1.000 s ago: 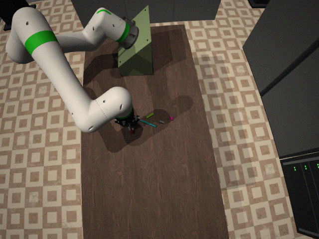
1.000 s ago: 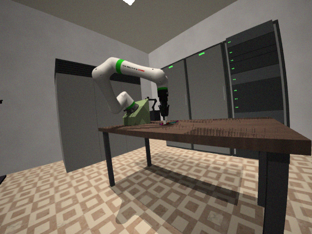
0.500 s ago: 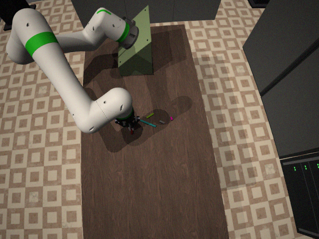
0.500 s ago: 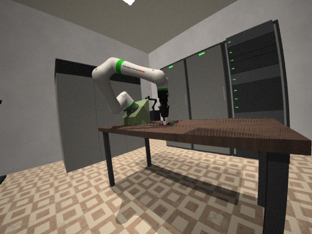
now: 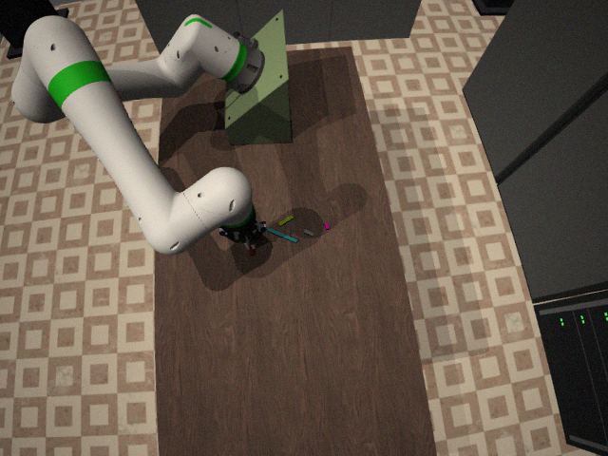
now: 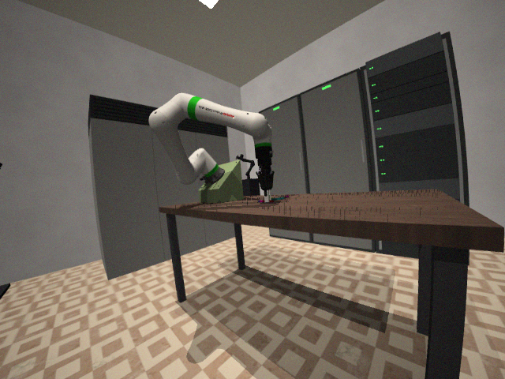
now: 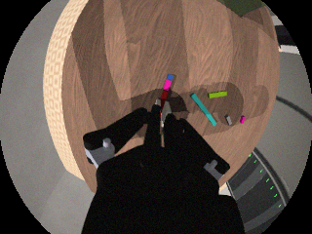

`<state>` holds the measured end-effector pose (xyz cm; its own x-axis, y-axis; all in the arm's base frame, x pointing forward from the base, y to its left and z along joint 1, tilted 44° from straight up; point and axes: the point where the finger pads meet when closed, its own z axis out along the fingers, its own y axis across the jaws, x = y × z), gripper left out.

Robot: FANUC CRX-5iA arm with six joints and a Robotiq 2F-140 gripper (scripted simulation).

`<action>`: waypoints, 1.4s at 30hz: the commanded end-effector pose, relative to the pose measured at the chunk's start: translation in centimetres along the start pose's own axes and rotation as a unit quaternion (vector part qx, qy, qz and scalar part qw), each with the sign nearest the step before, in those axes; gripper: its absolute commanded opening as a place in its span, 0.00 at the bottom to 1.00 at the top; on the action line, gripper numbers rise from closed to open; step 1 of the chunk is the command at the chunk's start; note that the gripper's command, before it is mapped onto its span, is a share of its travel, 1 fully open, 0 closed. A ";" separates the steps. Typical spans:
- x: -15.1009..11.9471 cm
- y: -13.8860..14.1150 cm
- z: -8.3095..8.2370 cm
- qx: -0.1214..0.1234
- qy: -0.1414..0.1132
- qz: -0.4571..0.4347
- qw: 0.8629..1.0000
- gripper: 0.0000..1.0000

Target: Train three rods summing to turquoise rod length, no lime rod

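Several short rods are seen on the brown table [image 5: 294,343], gathered near the gripper [image 7: 160,112]. The gripper is lowered close over the tabletop with its fingers drawn almost fully together, and a thin red rod [image 7: 164,96] appears pinched between the fingertips, though the grip itself is partly hidden by the dark fingers. In the wrist view a magenta piece [image 7: 167,85] and a blue piece [image 7: 171,77] are lined up just beyond the red rod's far end, seemingly touching in one line. The turquoise rod [image 5: 282,236] is laid flat just beside the gripper, slanted away from it. A lime rod [image 5: 286,219] is found near the turquoise rod's far side, apart from it. A grey rod [image 5: 308,232] and a second magenta rod [image 5: 326,225] are placed farther from the gripper, each lying alone.
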<state>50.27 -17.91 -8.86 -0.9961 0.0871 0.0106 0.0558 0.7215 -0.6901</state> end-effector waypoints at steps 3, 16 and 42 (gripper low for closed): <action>0.0 0.0 0.0 0.000 0.000 0.000 1.000 0.03; 0.0 0.0 0.0 0.000 0.000 0.000 1.000 0.03; 0.0 0.0 0.0 0.000 0.000 0.000 1.000 0.15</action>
<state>50.27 -17.91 -8.86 -0.9961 0.0871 0.0106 0.0557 0.7215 -0.6901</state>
